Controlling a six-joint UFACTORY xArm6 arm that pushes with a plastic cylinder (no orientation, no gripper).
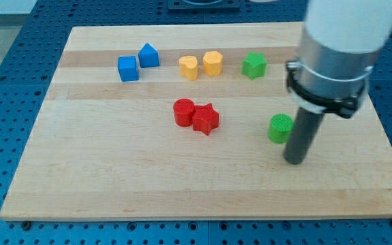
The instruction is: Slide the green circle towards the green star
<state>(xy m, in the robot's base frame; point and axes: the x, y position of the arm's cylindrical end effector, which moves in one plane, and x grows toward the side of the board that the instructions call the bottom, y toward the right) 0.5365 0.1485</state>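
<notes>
The green circle sits touching or just beside my tip, up and to the view's left of it, with the green star well beyond toward the view's top, and the rod has no jaws to open or close

The board is light wood with visible lengthwise grain, smooth and faintly satin. All blocks, among them the green circle, green star and red star, look like matt, solid-coloured plastic or foam (which one cannot be told). The rod ending in my tip is dark and matt. The collar above it appears black, the housing smooth pale grey.
</notes>
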